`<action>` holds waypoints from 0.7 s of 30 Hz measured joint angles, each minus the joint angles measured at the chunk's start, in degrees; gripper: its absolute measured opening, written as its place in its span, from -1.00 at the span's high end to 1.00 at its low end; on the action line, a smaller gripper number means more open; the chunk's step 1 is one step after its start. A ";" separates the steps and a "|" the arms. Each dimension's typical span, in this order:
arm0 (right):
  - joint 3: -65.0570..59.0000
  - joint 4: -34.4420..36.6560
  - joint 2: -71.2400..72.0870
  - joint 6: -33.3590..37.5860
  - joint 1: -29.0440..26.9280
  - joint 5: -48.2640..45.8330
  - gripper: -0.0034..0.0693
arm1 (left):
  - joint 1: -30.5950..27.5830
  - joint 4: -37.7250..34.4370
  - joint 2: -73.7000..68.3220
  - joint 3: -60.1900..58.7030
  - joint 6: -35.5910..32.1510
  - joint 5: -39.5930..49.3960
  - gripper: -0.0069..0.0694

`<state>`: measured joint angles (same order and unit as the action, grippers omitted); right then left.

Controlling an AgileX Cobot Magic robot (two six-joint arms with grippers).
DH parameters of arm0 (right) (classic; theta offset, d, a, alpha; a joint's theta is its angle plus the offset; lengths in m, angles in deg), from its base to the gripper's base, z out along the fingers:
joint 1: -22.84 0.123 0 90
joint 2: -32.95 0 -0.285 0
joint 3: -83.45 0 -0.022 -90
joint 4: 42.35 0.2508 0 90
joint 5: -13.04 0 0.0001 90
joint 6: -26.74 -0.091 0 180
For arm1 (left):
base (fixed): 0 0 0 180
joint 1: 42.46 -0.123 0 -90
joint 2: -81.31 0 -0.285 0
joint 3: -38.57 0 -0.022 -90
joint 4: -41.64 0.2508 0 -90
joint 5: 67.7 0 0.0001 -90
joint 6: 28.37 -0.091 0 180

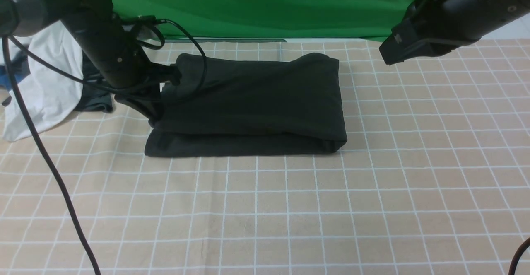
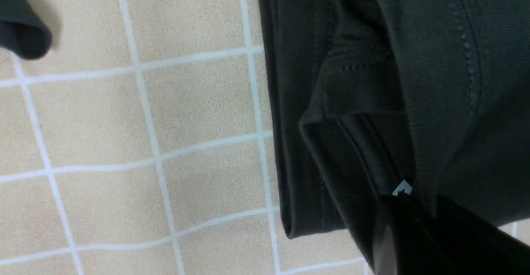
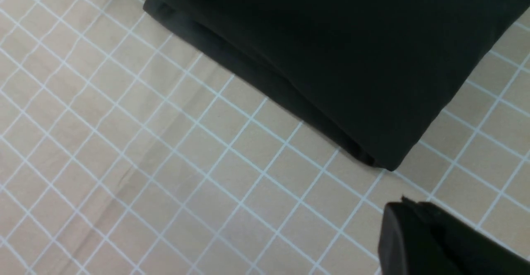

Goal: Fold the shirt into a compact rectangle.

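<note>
The black shirt (image 1: 252, 105) lies folded in a thick rectangle on the checked tablecloth (image 1: 265, 208), its folded layers stacked along the near edge. My left gripper (image 1: 166, 78) is at the shirt's left end, shut on the upper layer of cloth. In the left wrist view the fingers (image 2: 403, 208) pinch a seamed fold of the shirt (image 2: 364, 101), and a scrap of white label (image 2: 402, 189) shows at their tip. My right gripper (image 1: 387, 55) hangs high to the right of the shirt, shut and empty. Its tip (image 3: 403, 206) is above bare cloth beside the shirt's corner (image 3: 385, 159).
A white garment (image 1: 45, 80) and a smaller dark grey garment (image 1: 95, 101) lie at the far left behind the left arm. A green backdrop (image 1: 265, 1) closes the far side. A cable (image 1: 41, 150) runs down the left foreground. A dark cloth end (image 2: 22, 39) shows in the left wrist view.
</note>
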<state>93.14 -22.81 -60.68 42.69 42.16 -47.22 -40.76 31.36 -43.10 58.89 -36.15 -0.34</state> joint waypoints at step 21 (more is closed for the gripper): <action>0.00 -9.71 0.00 -3.47 0.00 -0.12 0.81 | -0.06 -0.79 1.71 5.82 13.40 1.87 0.76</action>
<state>93.14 -32.52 -60.68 39.22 42.16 -47.34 -40.82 30.57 -41.38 64.72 -22.75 1.53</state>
